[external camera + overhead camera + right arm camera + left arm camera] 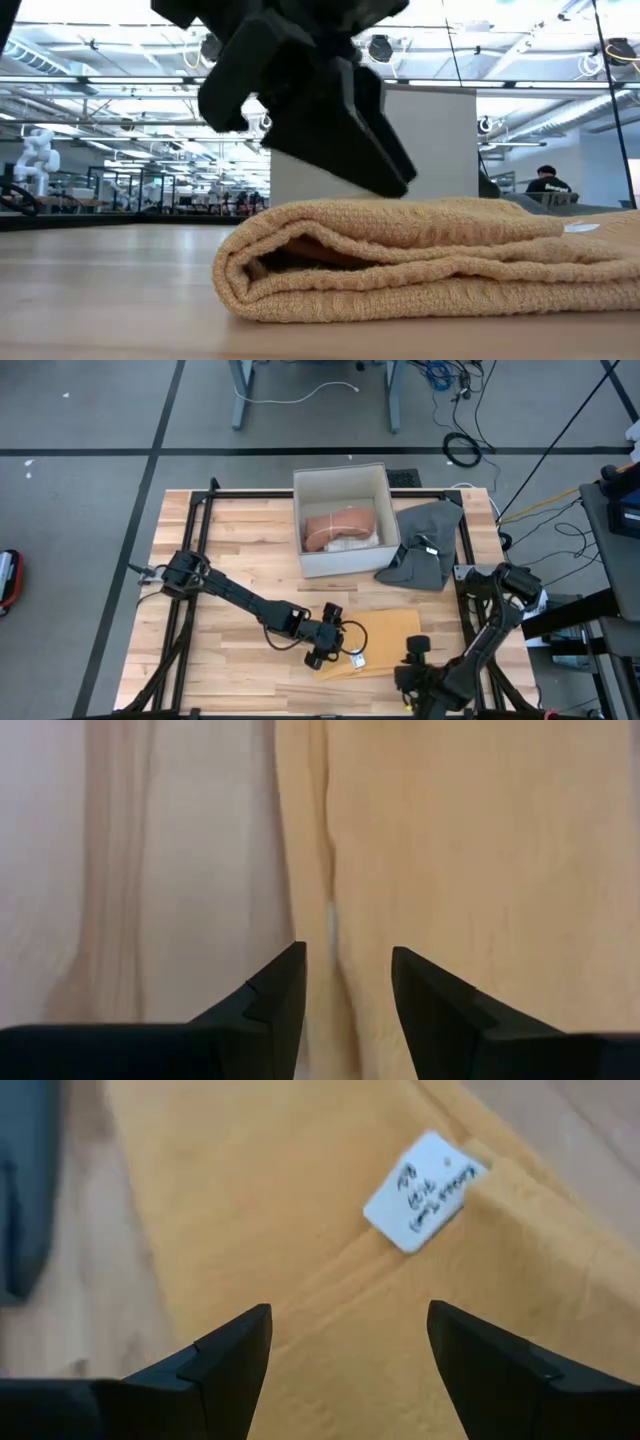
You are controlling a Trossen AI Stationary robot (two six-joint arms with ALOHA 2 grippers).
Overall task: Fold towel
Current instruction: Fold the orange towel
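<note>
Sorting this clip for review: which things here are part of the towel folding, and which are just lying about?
In the job: yellow towel, left gripper, right gripper.
Lying about: white box, pink cloth in it, grey cloth beside it.

The handwriting on the small white paper tag (425, 1192) is too blurred to read; the folded tan terry towel (420, 260) runs off the low view's right edge.

A white tag (425, 1192) lies on the yellow towel (300, 1250) ahead of my left gripper (350, 1355). It carries three short lines of dark handwriting, but I cannot make out the words. In the high view the same tag is only a small white spot at the towel's edge. I find no other lettering, brand, number or sign to read in any view.
</note>
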